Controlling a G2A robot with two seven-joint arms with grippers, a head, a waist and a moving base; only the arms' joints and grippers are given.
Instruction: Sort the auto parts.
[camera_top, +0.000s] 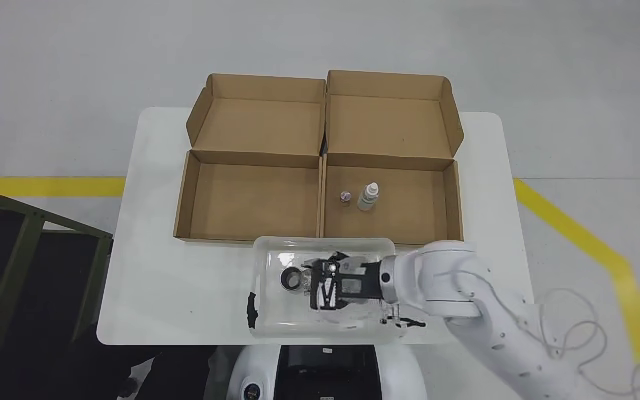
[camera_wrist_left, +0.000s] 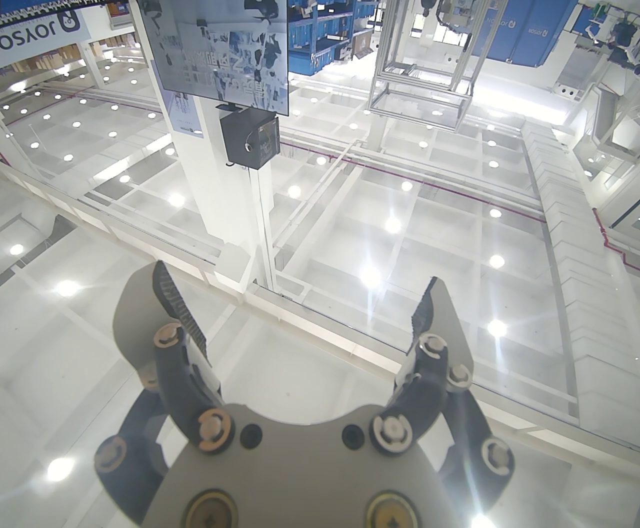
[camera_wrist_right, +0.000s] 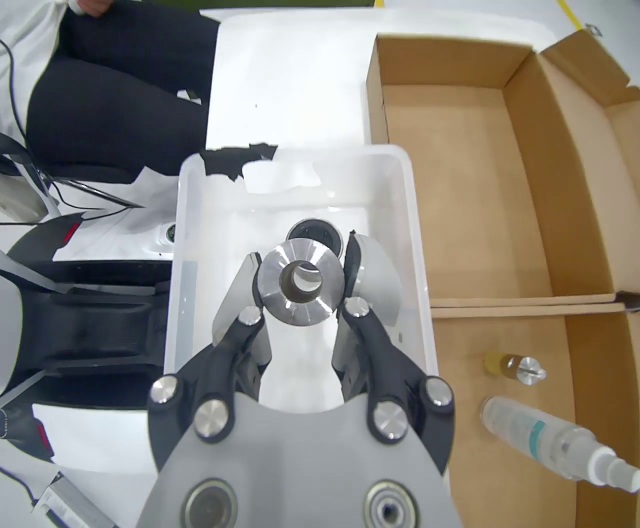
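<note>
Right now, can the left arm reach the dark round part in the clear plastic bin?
Probably not: the left gripper faces the ceiling; the right gripper, holding a silver ring, occupies the bin.

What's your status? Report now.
Right claw shut on metal ring, over clear bin. Left claw open, empty. Black ring lies in bin.

Bin (camera_wrist_right: 415, 225) walls flank right hand (camera_wrist_right: 301, 260); bottle (camera_wrist_right: 540, 440), small part (camera_wrist_right: 515, 369) block right box (camera_top: 420, 205) at divider; left box (camera_top: 250, 200) open.
</note>
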